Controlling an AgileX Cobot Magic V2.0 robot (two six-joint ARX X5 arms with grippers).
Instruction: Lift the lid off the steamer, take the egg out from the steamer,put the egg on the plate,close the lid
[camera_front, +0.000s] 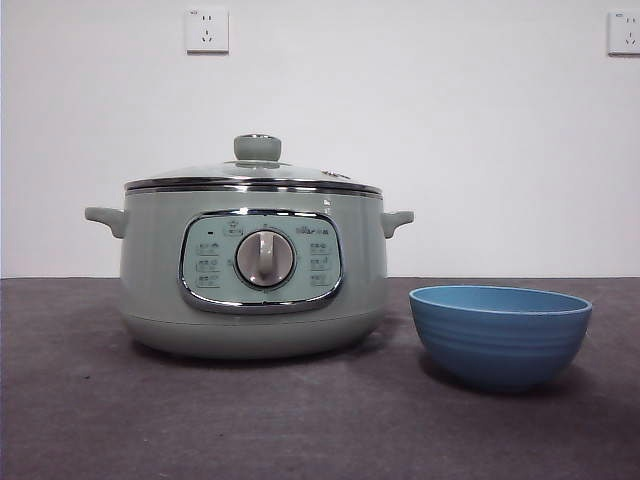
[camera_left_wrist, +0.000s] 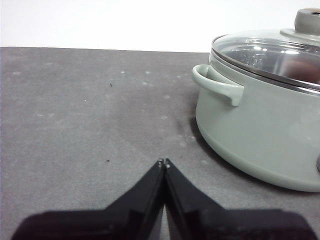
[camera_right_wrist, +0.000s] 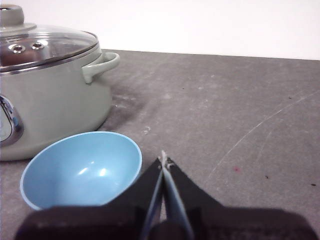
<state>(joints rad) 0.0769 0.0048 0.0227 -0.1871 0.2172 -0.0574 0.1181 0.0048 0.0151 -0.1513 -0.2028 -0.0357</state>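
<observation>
Both pincers (camera_left_wrist: 164, 162) (camera_right_wrist: 164, 160) closed, hovering over table (camera_front: 300, 420).

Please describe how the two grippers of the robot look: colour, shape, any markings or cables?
Both the left gripper and the right gripper have two matte black jaws, wide at the base and tapering to thin tips with small pale specks. No cables or markings show.

Even, soft light — lid (camera_left_wrist: 270, 52) glare, perhaps overhead.

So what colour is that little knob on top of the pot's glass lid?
Pale sage green, matching the steamer itself. The knob on the lid shows best in the front view.
</observation>
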